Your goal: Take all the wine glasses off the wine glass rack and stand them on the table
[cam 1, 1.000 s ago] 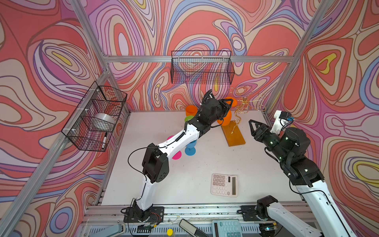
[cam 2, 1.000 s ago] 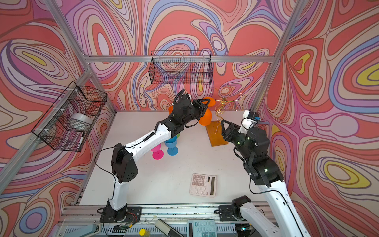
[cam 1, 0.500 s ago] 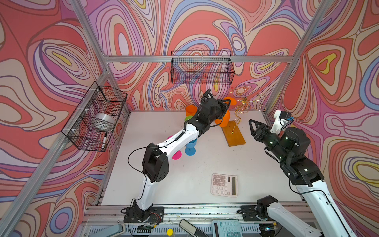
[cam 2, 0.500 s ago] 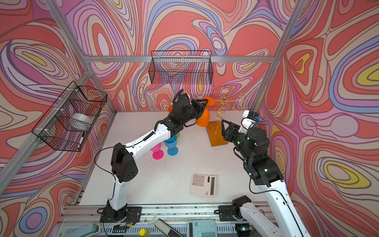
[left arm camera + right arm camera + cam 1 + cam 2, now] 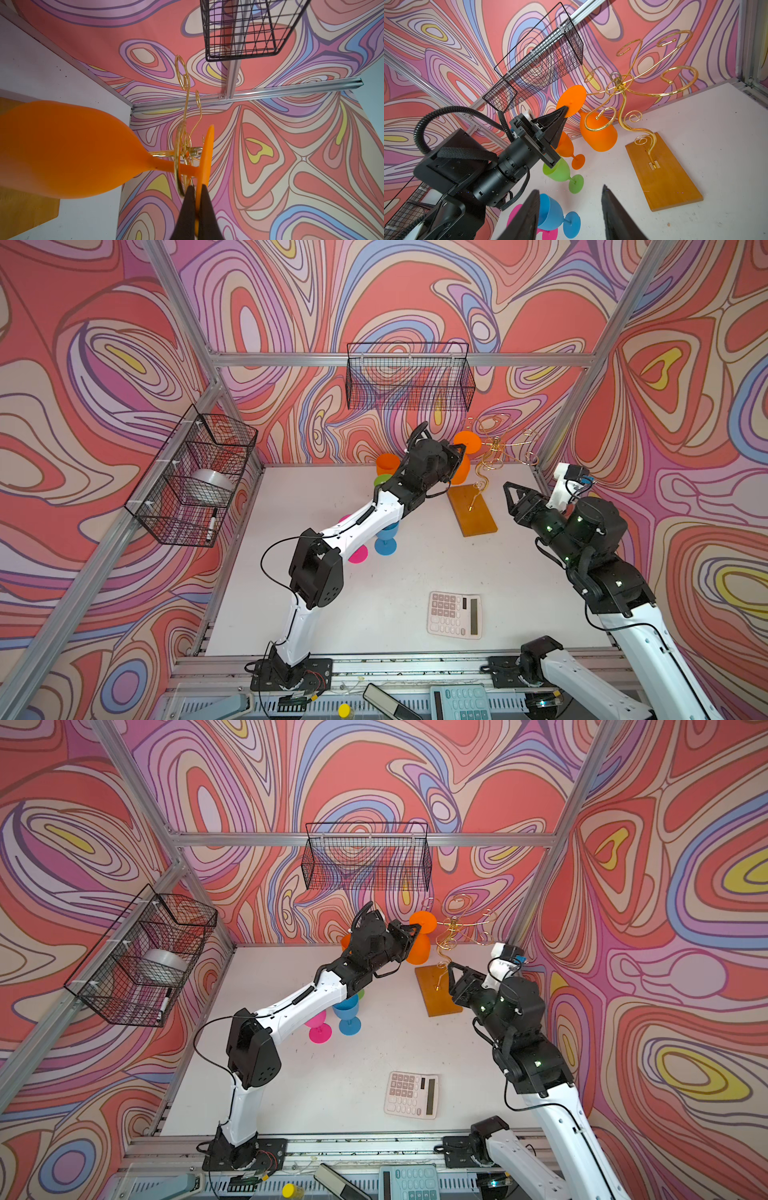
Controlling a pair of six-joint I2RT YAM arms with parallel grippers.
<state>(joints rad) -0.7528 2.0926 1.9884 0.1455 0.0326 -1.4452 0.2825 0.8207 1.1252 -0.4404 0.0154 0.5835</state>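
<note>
With left jaws pinching the orange glass (image 5: 600, 139) by its foot and right jaws spread empty, we should slide it gently off the rack (image 5: 664, 176).

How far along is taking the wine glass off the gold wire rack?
Done: the left gripper is shut on the round foot of the orange plastic wine glass. In hand: that glass hangs upside down, its stem in a curled arm of the thin gold wire rack. Left: slide it out and lift it free. The right gripper hovers open, holding nothing.
</note>
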